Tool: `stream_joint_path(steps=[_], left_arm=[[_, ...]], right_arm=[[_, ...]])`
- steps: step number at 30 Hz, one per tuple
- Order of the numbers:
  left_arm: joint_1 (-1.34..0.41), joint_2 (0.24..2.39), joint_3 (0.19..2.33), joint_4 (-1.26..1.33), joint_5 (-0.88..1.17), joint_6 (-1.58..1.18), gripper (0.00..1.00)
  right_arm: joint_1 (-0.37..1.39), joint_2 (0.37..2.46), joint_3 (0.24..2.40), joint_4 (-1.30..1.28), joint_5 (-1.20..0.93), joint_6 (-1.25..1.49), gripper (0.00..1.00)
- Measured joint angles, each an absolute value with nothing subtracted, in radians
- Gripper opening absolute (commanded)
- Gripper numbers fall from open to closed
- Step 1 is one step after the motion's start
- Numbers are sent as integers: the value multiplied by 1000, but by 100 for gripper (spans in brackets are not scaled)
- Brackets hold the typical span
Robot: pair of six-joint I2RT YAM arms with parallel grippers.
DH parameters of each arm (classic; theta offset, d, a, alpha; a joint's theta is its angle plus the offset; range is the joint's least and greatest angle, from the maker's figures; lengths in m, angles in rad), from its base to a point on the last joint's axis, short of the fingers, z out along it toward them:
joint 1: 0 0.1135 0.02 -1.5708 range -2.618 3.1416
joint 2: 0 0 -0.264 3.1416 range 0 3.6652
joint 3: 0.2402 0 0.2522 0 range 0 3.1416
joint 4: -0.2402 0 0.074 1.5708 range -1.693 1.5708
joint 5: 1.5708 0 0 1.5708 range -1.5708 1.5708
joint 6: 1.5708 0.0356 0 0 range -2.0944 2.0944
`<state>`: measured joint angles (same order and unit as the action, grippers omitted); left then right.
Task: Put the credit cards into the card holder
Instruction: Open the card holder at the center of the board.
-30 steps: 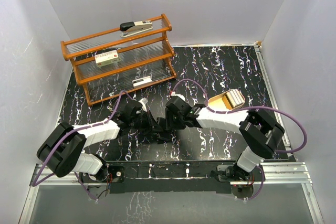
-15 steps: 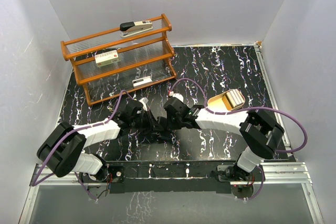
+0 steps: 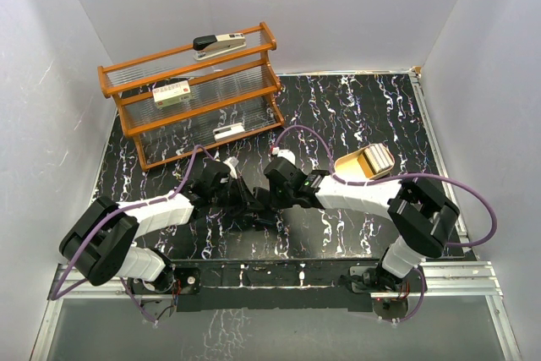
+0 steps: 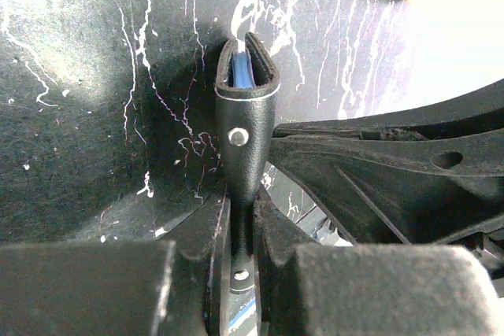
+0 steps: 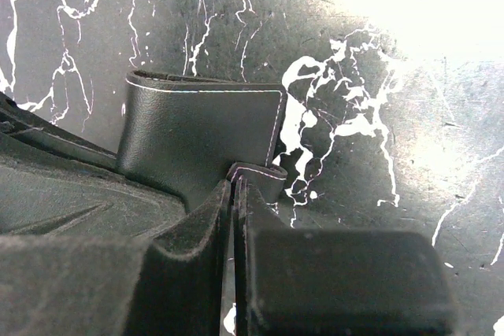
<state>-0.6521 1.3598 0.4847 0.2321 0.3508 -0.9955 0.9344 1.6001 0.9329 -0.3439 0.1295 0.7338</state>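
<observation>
The black card holder stands edge-on in the left wrist view, its silver snap facing the camera. My left gripper is shut on its lower edge. A blue strip shows in its slightly parted top; I cannot tell whether that is lining or a card. In the right wrist view the holder's flat face is side-on, and my right gripper is shut on its small stitched flap. From above, the left gripper and the right gripper meet mid-table and hide the holder. The credit cards are otherwise out of view.
A tan oval tray with a pale striped item sits behind the right forearm. At the back left stands an orange wire rack with a stapler on top and small white items on its shelves.
The right gripper's jaws have closed onto the holder's flap, and its wrist has shifted slightly left. The left arm has stayed still with its grip unchanged.
</observation>
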Motion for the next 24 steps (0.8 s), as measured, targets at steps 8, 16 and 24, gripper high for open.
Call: stream_joint_path(steps=[8, 16, 24], left_arm=[[-652, 1348, 485, 220, 360, -993, 0], [-652, 1347, 485, 198, 354, -981, 15], [-652, 1348, 493, 179, 350, -965, 0]], right_arm=[[906, 1593, 901, -421, 300, 708, 0], [906, 1517, 854, -490, 330, 658, 0], [906, 1383, 851, -393, 191, 676, 32]])
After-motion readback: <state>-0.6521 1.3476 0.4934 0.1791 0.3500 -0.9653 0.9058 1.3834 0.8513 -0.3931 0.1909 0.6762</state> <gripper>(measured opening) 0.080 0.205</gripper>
